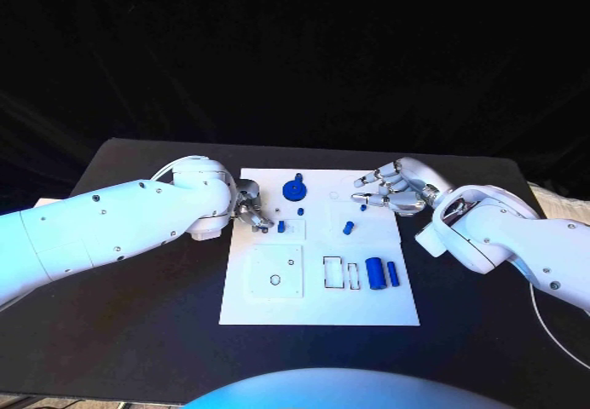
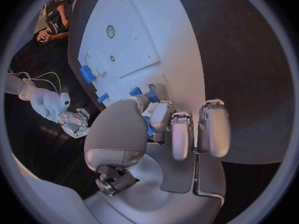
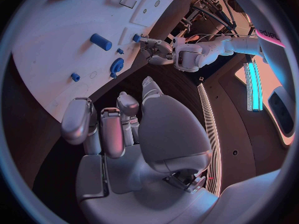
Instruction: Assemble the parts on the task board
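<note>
The white task board (image 1: pixel 320 298) lies in the middle of the table. A round blue part with a knob (image 1: pixel 295 189) stands at its far end. Small blue pieces (image 1: pixel 348 227) lie mid-board, and two blue cylinders (image 1: pixel 383 274) rest near a rectangular slot. My left hand (image 1: pixel 250 209) is at the board's left edge, its curled fingers pinching a small blue part (image 2: pixel 148 127) beside a blue block (image 1: pixel 283 227). My right hand (image 1: pixel 391 189) hovers over the board's far right edge with nothing in its loosely bent fingers (image 3: pixel 102 129); a small blue peg (image 1: pixel 364 205) stands just under it.
A raised white square plate with holes (image 1: pixel 275 273) sits on the board's near left part. Black table (image 1: pixel 147 324) surrounds the board on all sides. My left forearm (image 1: pixel 111 226) crosses the table's left side, my right forearm (image 1: pixel 504 234) the right.
</note>
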